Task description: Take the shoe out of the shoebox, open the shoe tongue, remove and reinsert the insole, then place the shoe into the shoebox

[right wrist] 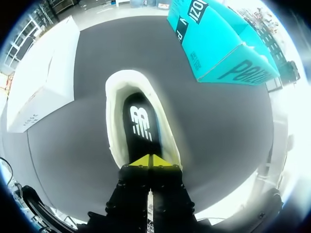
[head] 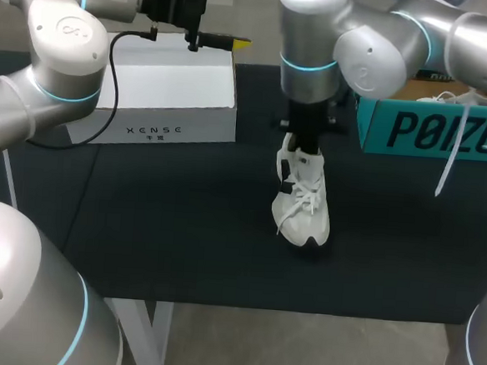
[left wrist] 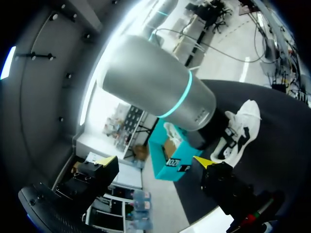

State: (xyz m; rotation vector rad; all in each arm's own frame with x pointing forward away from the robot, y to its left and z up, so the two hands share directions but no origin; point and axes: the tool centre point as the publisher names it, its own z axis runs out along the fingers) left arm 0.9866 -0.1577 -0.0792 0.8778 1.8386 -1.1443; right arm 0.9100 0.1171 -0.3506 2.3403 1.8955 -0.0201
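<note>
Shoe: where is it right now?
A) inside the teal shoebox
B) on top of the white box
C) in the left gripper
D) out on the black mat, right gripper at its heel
D: the shoe is out on the black mat, between the white box and the teal shoebox, with the right gripper at its heel rim.

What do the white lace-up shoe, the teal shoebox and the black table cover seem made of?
White lace-up shoe: probably matte textile or synthetic upper; soft-looking, without gloss.
Teal shoebox: likely printed cardboard, from flat walls and sharp folded edges.
Black table cover: matte fabric or rubber mat, unclear which; no shine.
</note>
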